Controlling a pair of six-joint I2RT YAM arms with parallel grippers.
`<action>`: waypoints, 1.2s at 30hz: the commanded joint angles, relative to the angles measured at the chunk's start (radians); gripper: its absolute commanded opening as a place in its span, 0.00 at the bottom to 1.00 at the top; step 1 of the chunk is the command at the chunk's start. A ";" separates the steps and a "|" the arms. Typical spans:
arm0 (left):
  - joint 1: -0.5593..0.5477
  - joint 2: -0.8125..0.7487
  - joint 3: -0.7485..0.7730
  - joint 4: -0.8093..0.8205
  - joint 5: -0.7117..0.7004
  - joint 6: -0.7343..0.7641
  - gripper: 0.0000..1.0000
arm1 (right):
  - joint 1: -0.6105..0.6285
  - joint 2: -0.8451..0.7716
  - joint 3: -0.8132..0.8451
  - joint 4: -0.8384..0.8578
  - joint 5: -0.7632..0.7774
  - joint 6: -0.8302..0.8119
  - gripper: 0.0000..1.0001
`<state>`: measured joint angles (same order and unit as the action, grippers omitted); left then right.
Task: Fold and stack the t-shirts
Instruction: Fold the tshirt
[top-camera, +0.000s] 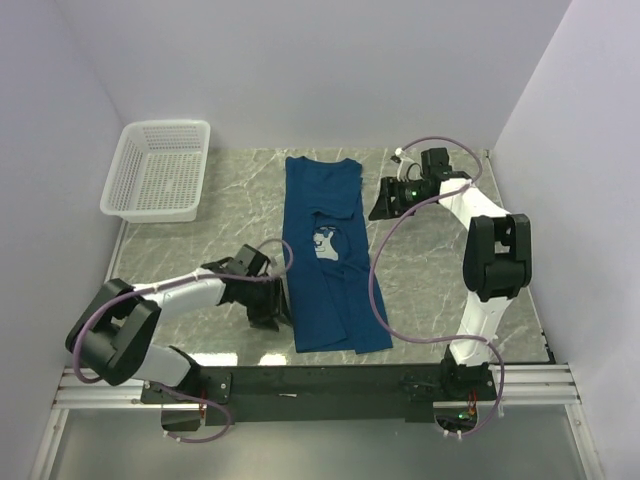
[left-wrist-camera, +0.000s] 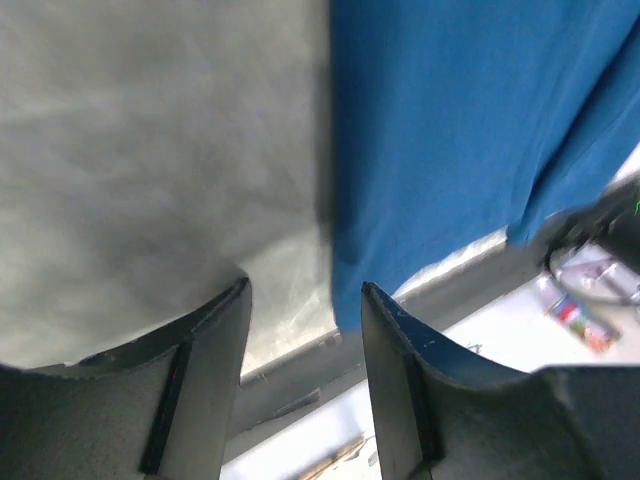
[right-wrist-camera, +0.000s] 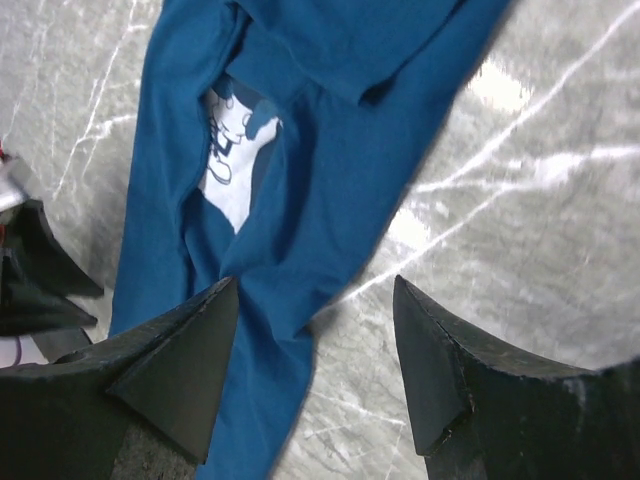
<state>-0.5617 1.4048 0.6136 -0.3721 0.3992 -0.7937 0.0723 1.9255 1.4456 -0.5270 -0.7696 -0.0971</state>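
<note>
At the near edge, a metal rail (top-camera: 320, 385) carries both arm bases. Beyond it lies the grey-green marbled counter (top-camera: 430, 270), closed in by pale, bare walls.

The left arm bends low across the counter from its base. Its pincer (top-camera: 272, 305) sits just beside the left edge of the t-shirt (top-camera: 330, 250), close to the near hem. The dark blue shirt lies flat in the middle of the counter, folded lengthwise into a long strip running from near to far. Its pale print (top-camera: 325, 240) is partly covered by a fold.

The left wrist view adds that this pincer (left-wrist-camera: 305, 290) is spread, with the shirt's (left-wrist-camera: 460, 130) edge passing under the gap and nothing gripped.

Farther back, the right arm rises, then reaches leftward. Its pincer (top-camera: 385, 205) hangs just off the shirt's right edge. Its wrist view shows the fingers (right-wrist-camera: 190, 350) parted and empty above the counter, and the mouse print (right-wrist-camera: 228, 160) peeking out between rumpled folds.

A white lattice basket (top-camera: 165, 124) stands at the far left corner, well apart from the shirt.
</note>
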 joint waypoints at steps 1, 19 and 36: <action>-0.059 0.000 -0.020 0.018 0.003 -0.068 0.55 | -0.006 -0.071 -0.033 0.009 0.010 0.010 0.70; -0.167 0.022 -0.017 -0.057 -0.054 -0.073 0.01 | -0.011 -0.186 -0.146 0.002 0.018 -0.015 0.70; -0.156 -0.064 0.046 -0.275 -0.172 -0.010 0.16 | 0.066 -0.134 -0.059 -0.032 0.098 -0.147 0.71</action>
<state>-0.7223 1.3708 0.6147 -0.5739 0.2852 -0.8379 0.1112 1.7908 1.3300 -0.5716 -0.7074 -0.1883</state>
